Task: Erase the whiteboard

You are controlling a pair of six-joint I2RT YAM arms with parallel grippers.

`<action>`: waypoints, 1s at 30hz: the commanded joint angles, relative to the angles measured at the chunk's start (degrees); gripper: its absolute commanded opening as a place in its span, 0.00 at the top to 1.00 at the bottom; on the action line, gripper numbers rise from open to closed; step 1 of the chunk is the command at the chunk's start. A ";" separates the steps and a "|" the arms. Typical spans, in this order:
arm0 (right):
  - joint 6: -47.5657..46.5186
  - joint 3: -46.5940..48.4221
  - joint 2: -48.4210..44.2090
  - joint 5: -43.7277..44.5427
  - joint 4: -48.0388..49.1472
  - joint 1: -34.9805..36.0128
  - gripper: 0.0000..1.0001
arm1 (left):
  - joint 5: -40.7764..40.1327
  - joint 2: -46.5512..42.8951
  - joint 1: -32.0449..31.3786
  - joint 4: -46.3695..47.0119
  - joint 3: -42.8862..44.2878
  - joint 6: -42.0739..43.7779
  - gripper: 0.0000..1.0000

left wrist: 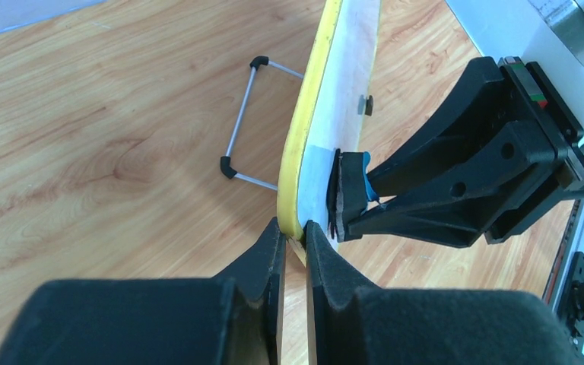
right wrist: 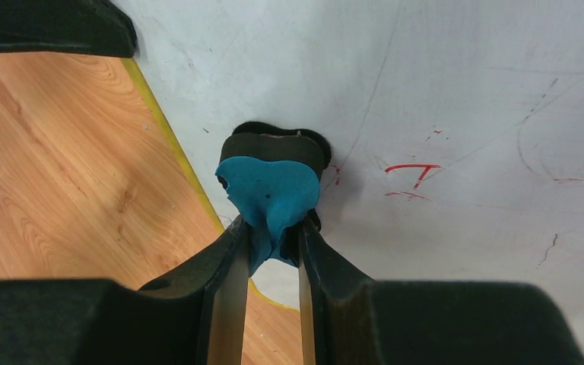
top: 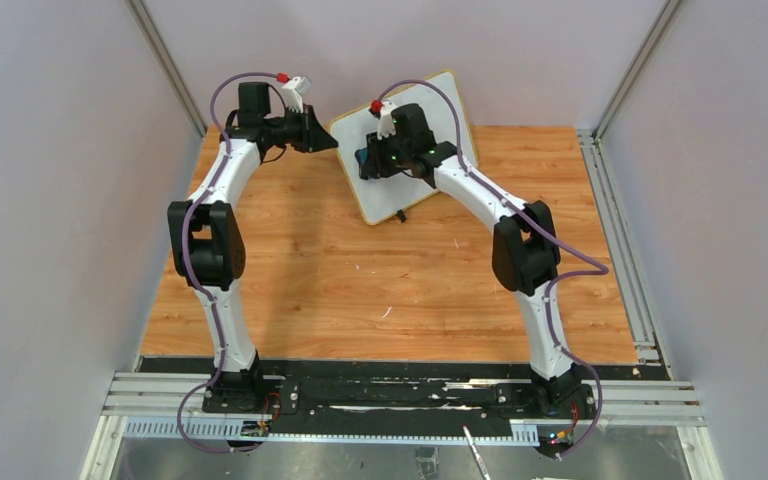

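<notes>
The whiteboard is seen at the far middle of the table, raised at a slant and turned at an angle to the table's edges. Its yellowish frame is clamped at one edge by the left end effector, whose fingers are clenched on it, so the board is steadied. A blue eraser with a black felt face is grasped in the right end effector and pressed against the white surface near that same edge. Faint red marks are seen on the board just beside the eraser, with fainter specks and thin grey scratches farther off.

The wiping step is judged to be under way. It would be done well if the felt were held flat to the board, swept across the red marks in overlapping strokes, and if the push were met by a firm hold on the frame, so that the board is not tipped back.

A wire stand with black corners is glimpsed behind the board. In the overhead view much of the writing surface is hidden by the right arm, so it cannot be told how much writing is left. In the right wrist view the board's far corners are cut off.
</notes>
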 commanded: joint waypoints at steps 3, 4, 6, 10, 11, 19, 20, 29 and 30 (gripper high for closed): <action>-1.57 3.41 1.61 0.80 -1.46 -5.71 0.99 | 1.78 -0.62 -1.69 -4.03 -0.76 3.42 1.00; -1.84 3.74 1.67 0.92 -1.72 -6.48 0.99 | 1.73 -0.62 -1.69 -4.02 -0.90 3.53 1.00; -2.30 4.49 1.73 1.15 -2.50 -7.88 0.99 | 1.70 -0.67 -1.69 -4.05 -0.92 3.53 1.00; -2.62 5.34 1.73 1.45 -3.35 -10.31 0.99 | 1.65 -0.77 -1.69 -4.34 -0.88 3.82 1.00; -2.63 5.29 1.68 1.50 -3.36 -10.73 0.99 | 1.62 -0.79 -1.69 -4.46 -0.85 3.91 1.00; -1.24 4.70 1.51 0.06 -2.82 -10.44 0.99 | 1.57 -0.80 -1.69 -4.24 -0.95 3.67 1.00; -1.19 4.65 1.61 -0.05 -2.64 -9.90 0.99 | 1.53 -0.80 -1.69 -4.25 -0.93 3.68 1.00; 0.05 3.49 1.24 -0.52 -0.97 -2.96 0.99 | 1.66 -0.55 -1.78 -4.22 -0.72 3.53 1.00; 0.20 3.33 1.09 -0.36 -0.73 -2.11 0.99 | 1.66 -0.54 -1.78 -4.14 -0.68 3.46 1.00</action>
